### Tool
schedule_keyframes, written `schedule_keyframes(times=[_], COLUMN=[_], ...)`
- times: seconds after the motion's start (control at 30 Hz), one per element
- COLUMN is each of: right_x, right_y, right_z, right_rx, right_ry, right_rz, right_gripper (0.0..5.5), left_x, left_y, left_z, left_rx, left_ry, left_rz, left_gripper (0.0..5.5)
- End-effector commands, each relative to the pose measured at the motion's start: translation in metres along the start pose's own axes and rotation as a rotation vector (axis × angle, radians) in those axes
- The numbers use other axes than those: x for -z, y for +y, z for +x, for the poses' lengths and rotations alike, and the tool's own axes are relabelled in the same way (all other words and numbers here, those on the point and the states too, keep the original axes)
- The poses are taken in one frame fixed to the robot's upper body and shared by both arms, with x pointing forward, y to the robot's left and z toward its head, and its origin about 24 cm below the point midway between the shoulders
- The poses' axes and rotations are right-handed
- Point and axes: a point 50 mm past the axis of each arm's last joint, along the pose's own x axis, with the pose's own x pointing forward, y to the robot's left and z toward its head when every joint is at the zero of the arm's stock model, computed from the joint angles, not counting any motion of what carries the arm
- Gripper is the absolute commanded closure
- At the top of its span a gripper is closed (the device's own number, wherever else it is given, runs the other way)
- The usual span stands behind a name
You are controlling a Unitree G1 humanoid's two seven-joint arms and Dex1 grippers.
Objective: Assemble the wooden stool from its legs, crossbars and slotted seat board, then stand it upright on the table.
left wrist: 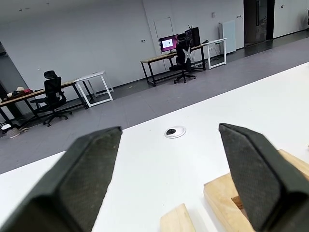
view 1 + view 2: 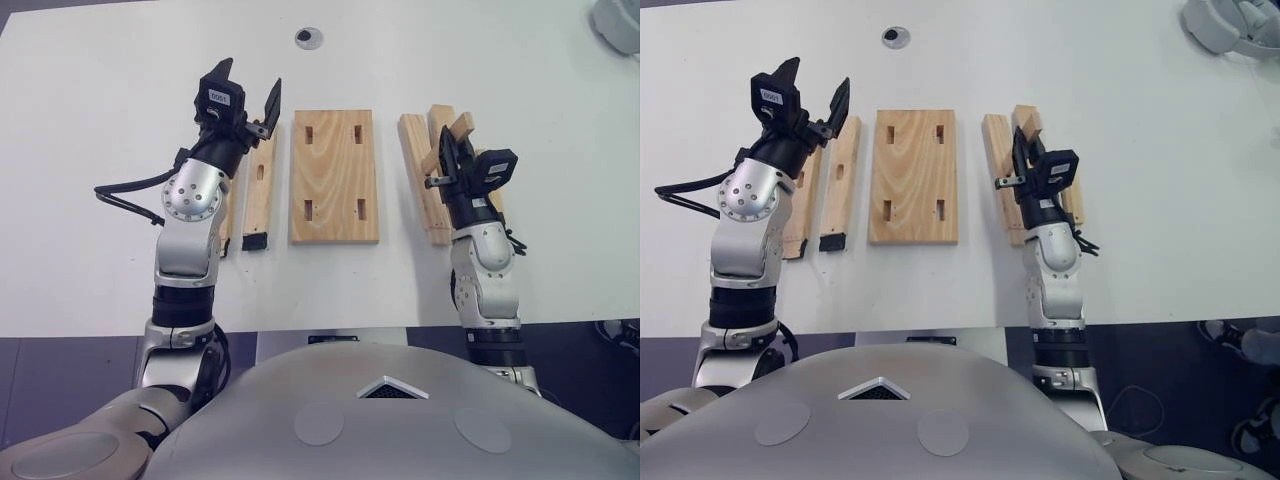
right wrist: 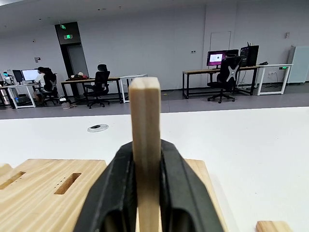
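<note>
Your right pincer (image 2: 447, 152) grips a crossbar (image 3: 145, 121); your left pincer (image 2: 252, 80) gapes wide over the legs (image 2: 260, 185), seat board (image 2: 334, 175) between them.

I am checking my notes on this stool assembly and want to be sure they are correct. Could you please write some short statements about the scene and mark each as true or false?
1. The seat board lies flat on the table and has four slots. True.
2. The left gripper holds a crossbar. False: its fingers are open and hold nothing.
3. The fingers of the right gripper are shut on a thin wooden piece. True.
4. One part already stands in a slot of the seat board. False: all four slots are empty.
5. A leg with a black end lies on the table to the left of the seat board. True.
</note>
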Motion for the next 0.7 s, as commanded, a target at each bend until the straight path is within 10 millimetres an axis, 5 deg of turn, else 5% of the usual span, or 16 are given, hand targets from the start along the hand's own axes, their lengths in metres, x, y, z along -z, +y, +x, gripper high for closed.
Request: schedule_keyframes(times=[0.03,0.2,0.57,0.7], right_x=[0.045,0.041,0.004,-0.008], right_y=[-0.010,-0.008,-0.001,0.001], right_z=[-0.025,-0.021,-0.003,-0.022], right_rx=[0.040,0.031,-0.011,-0.056], right_ry=[0.276,0.269,0.065,0.135], right_rz=[-0.007,-0.045,-0.121,-0.149], right_gripper=[5.08,5.08,2.93,2.16], left_x=[-0.002,-0.001,-0.003,-0.004], left_y=[0.001,0.000,-0.001,-0.001], left_z=[0.003,0.003,0.008,0.006], left_rx=[-0.010,-0.012,-0.020,-0.026], left_ry=[-0.006,-0.007,-0.023,-0.026], left_rz=[0.016,0.014,0.013,0.016], left_gripper=[1.80,1.80,1.80,1.80])
